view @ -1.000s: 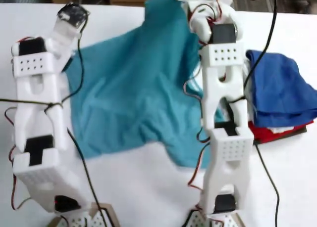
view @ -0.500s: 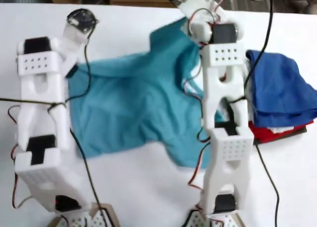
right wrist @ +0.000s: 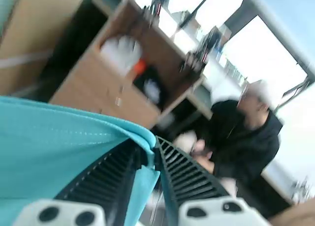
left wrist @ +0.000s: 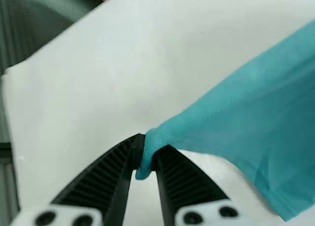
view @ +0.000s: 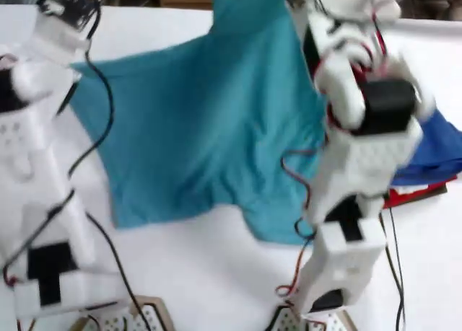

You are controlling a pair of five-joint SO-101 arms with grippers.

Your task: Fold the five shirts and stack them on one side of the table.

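**A:** Teal shirt (view: 209,129) front and centre, spread wide across the middle of the table (view: 209,273). Its near hem is lying flat and its far edge is lifted.

**B:** And both arms have it! Left fingers (left wrist: 110,172) are pinching one corner, cloth squeezed right between the tips, white table beneath.

**A:** Right fingers (right wrist: 106,179) too, clamped on a fold of the far edge, held up high with the room behind.

**B:** From above, the left arm (view: 29,143) stands at the shirt's left corner and the right arm (view: 361,158) along its right side, the cloth stretched between them.

**A:** Off to the right, just past that arm, a blue shirt (view: 440,151) lies on a red shirt (view: 415,194) near the table's edge.
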